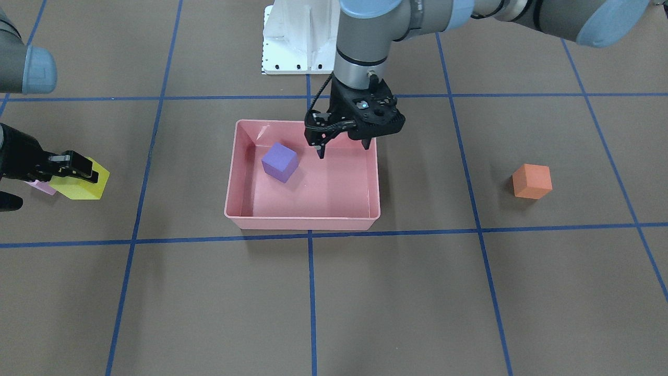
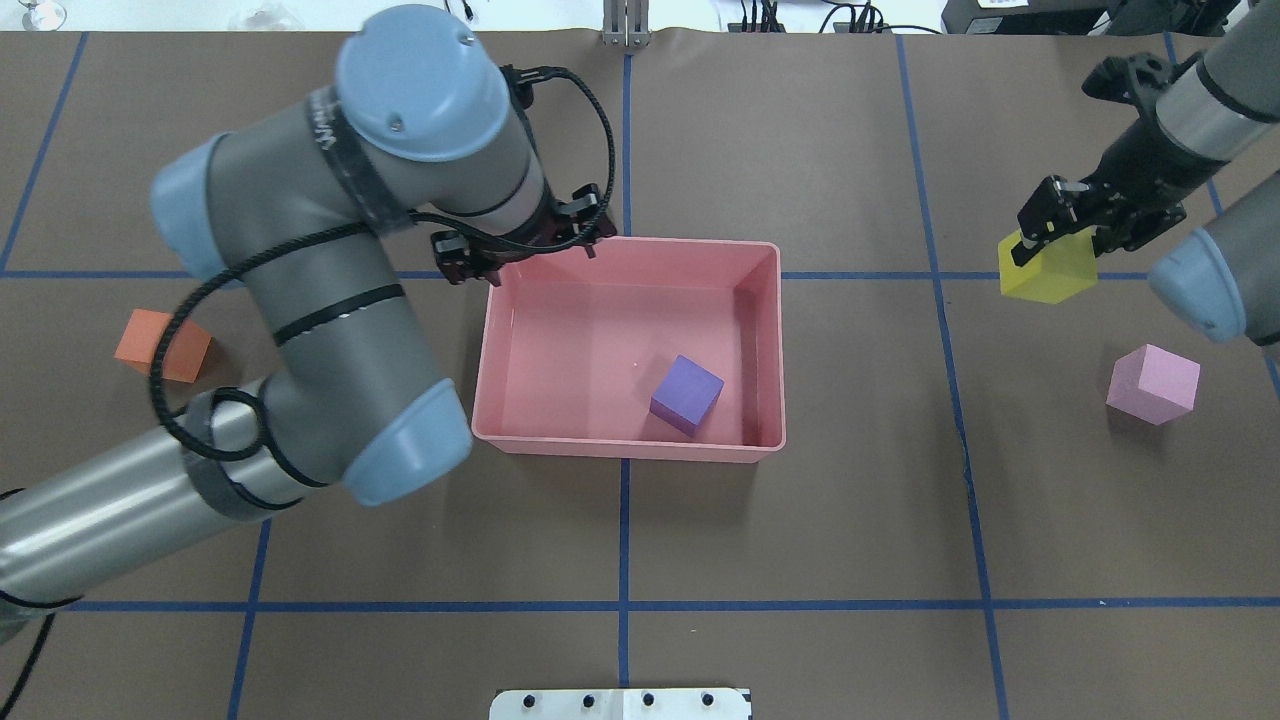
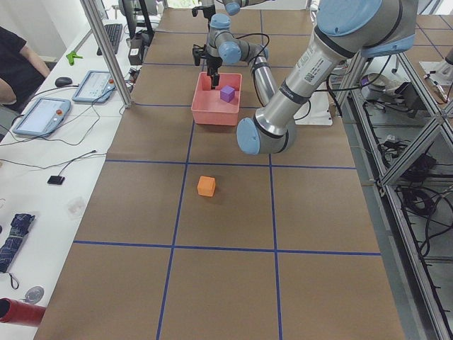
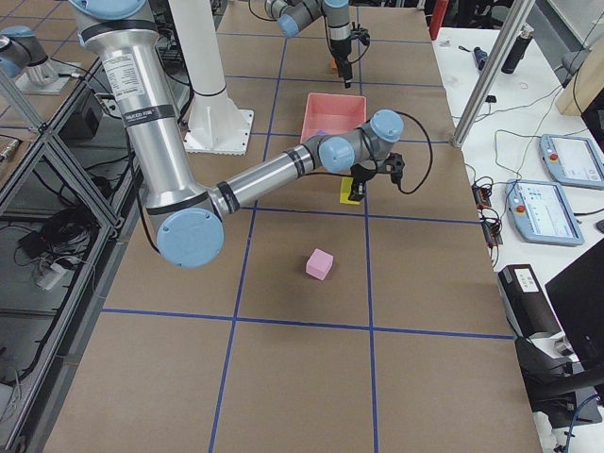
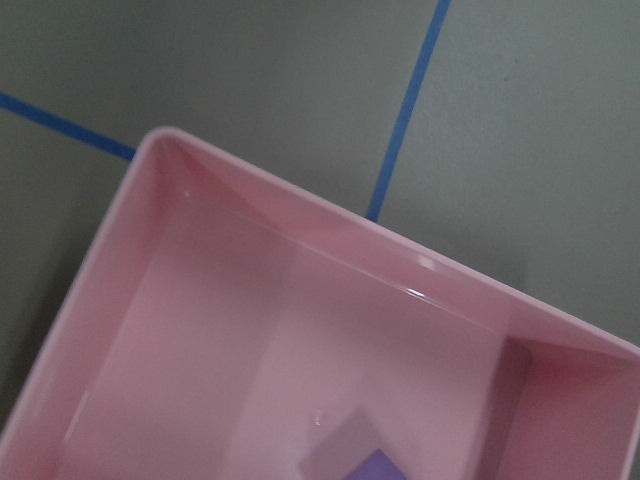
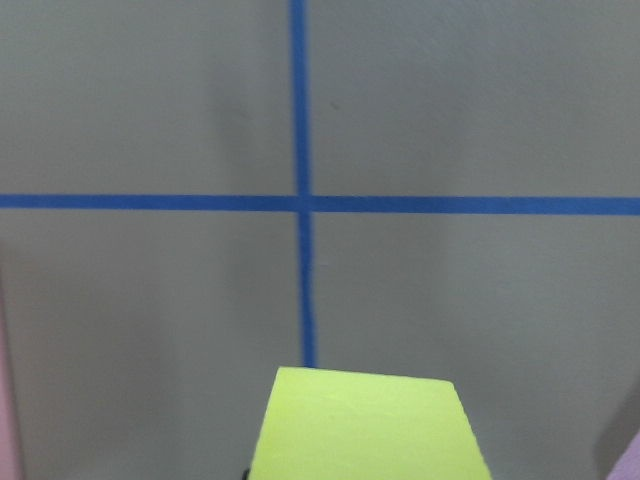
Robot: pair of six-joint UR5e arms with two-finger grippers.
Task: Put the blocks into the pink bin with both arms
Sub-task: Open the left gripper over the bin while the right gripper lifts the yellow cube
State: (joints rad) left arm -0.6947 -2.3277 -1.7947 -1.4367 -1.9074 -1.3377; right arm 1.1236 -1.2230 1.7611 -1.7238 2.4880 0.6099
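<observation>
1. Exterior front-facing view: the left gripper [image 1: 344,150] hangs over the end of the pink bin [image 1: 302,224] away from the robot, its fingers spread apart and holding nothing.
2. The purple block [image 1: 280,162] lies on the bin's floor, turned askew to the walls, well below that gripper and not touching it.
3. Over on the robot's right, well apart from the bin, the right gripper [image 2: 1065,240] is clenched on the yellow block [image 2: 1047,275], which looks raised off the table.
4. The light pink block [image 2: 1152,383] sits on the table near the yellow one, closer to the robot; from the front, the yellow block and the gripper cover most of it.
5. The orange block [image 2: 162,345] rests alone on the robot's left, well apart from the bin, and the left arm [image 2: 330,330] trails a black cable [image 2: 170,340] across it in the overhead view.
6. Blue tape lines [image 2: 622,540] grid the brown table [image 2: 800,520], and the white pedestal base [image 1: 297,36] stands behind the bin.
7. A side bench holds two tablet-like pendants [image 3: 42,117], with a person's arm [image 3: 14,71] at its edge.
8. Dark lettering runs down the right arm [image 4: 142,123], too small to read
</observation>
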